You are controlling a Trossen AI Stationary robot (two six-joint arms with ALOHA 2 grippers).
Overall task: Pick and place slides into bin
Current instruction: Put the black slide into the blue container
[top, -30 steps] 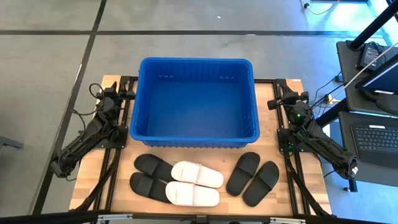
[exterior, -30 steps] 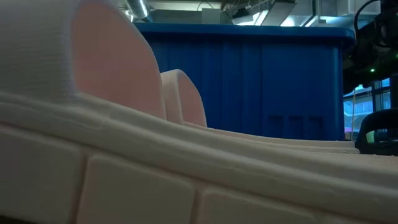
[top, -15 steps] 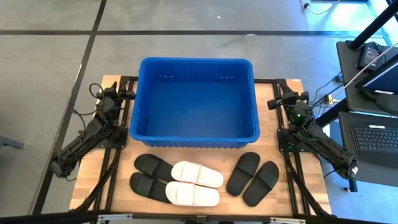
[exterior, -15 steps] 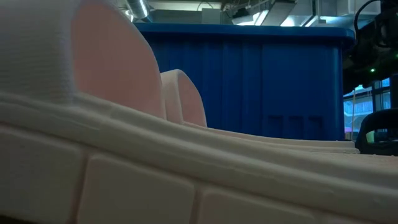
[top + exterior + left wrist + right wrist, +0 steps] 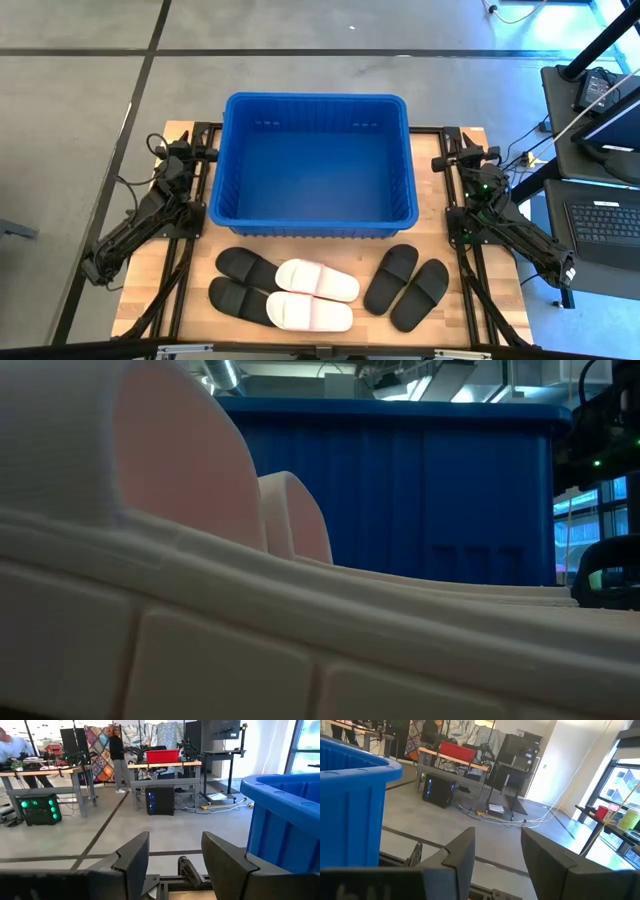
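- Six slides lie on the wooden table (image 5: 150, 300) on the near side of the bin (image 5: 312, 166): four black and two white.
- One black pair (image 5: 244, 280) lies at the left end of the row. The white pair (image 5: 312, 296) is just beside it and partly overlaps it.
- The other black pair (image 5: 406, 286) lies apart from these, near the bin's near right corner. Its two slides touch side by side and are tilted.
- In the low view the white slides (image 5: 200, 610) fill the foreground and hide most of the table. The bin's ribbed blue wall rises behind them.
- The bin stands in the middle of the table with nothing inside it.
- The left gripper (image 5: 196, 152) rests beside the bin's left wall, near its far corner. Its fingers (image 5: 131, 857) are spread and hold nothing.
- The right gripper (image 5: 449, 161) rests beside the bin's right wall, also toward the far end. Its fingers (image 5: 462, 851) are parted and hold nothing.
- Beyond the bin the wrist views show a workshop with benches, a red box (image 5: 162, 755), a patterned hanging cloth (image 5: 100, 742) and a person standing far off.
- Compared with a second ago the slides and the bin lie unchanged. The right gripper has shifted very slightly, and the left arm has not moved.
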